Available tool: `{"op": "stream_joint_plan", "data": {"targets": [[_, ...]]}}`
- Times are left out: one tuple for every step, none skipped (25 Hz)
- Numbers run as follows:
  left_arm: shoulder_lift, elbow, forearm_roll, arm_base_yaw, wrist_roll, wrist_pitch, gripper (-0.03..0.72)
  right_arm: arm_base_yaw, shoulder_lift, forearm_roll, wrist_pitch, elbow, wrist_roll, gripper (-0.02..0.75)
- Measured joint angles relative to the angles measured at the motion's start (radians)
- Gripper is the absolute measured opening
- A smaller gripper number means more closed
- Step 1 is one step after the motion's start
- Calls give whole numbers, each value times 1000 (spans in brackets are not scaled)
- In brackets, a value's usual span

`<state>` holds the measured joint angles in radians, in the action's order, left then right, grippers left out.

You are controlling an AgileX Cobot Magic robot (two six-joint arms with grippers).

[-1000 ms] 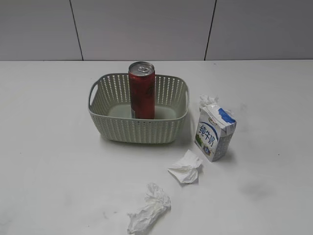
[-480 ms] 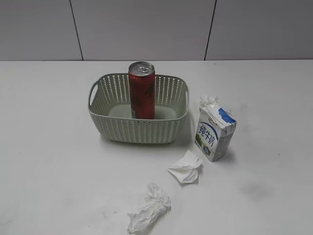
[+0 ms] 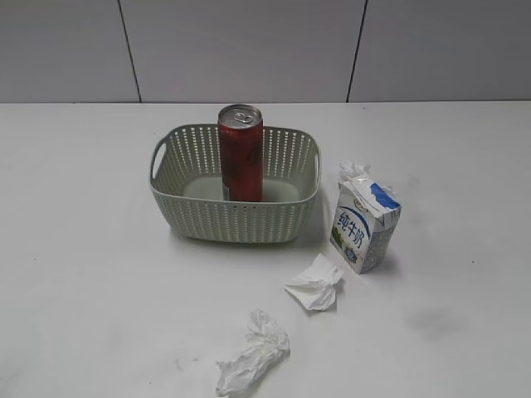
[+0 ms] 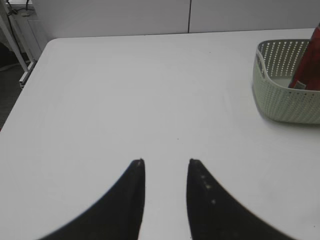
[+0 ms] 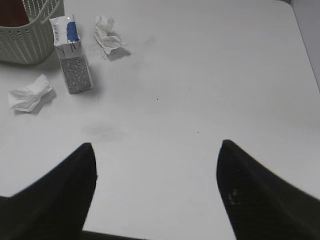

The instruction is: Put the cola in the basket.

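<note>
The cola (image 3: 241, 153), a tall red can with a silver top, stands upright inside the pale grey-green basket (image 3: 236, 219) at the table's middle. In the left wrist view the basket (image 4: 280, 97) is at the right edge with a slice of the red cola (image 4: 309, 70) in it. In the right wrist view a corner of the basket (image 5: 25, 45) shows at top left. My left gripper (image 4: 166, 161) is open and empty over bare table, far left of the basket. My right gripper (image 5: 156, 144) is wide open and empty, well away from the basket. Neither gripper shows in the exterior view.
A white-and-blue milk carton (image 3: 362, 225) stands right of the basket, also in the right wrist view (image 5: 71, 60). Crumpled tissues lie behind the carton (image 3: 353, 171), in front of the basket (image 3: 316, 283) and near the front edge (image 3: 251, 351). The table's left edge (image 4: 25, 90) shows.
</note>
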<state>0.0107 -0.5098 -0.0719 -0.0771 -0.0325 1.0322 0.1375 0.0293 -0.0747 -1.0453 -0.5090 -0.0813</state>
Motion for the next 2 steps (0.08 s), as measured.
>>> {"op": "stream_joint_plan", "data": {"targets": [[0,0,0,0,0,0,230,0,-16,0,0,0,0,565],[0,0,0,0,0,0,230,0,-26,0,0,0,0,565]]}}
